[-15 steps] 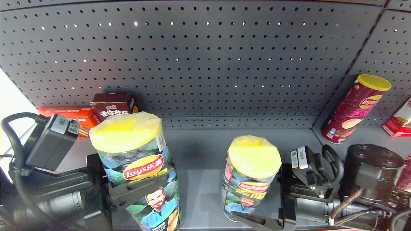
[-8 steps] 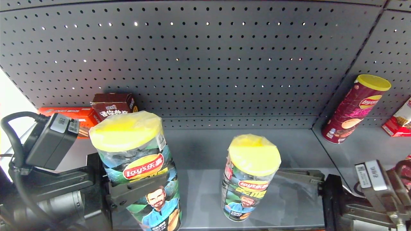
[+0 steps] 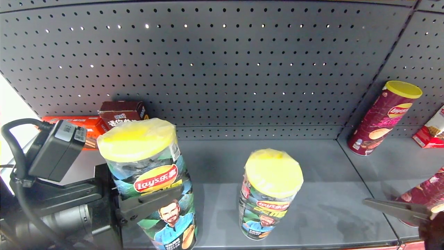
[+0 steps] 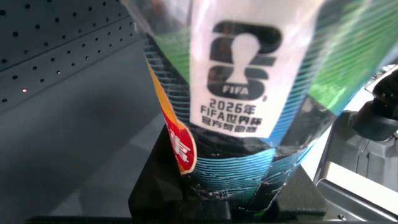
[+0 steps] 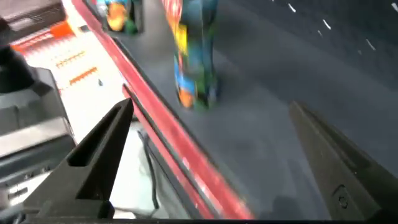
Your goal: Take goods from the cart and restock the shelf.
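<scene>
Shelf (image 3: 329, 194): grey deck under a pegboard back panel (image 3: 222, 69), with bare floor across the middle, which is likely where your stock goes.

Left gripper (image 3: 152, 203) pinches a yellow-lidded chip can (image 3: 145, 156) around the middle of its body and holds it upright at the left front of the deck. The middle grip probably leaves the base ready to set down. You cannot tell here whether the base touches the deck.

The second can (image 3: 270, 198), a match, stands upright by itself mid-shelf near the front edge, well apart from the held one.

Right gripper (image 5: 211, 109) is spread wide and empty at the right front edge, apart from that can.

Purple can (image 3: 381, 118) stands back-right, and small boxes (image 3: 121, 111) lie back-left.
</scene>
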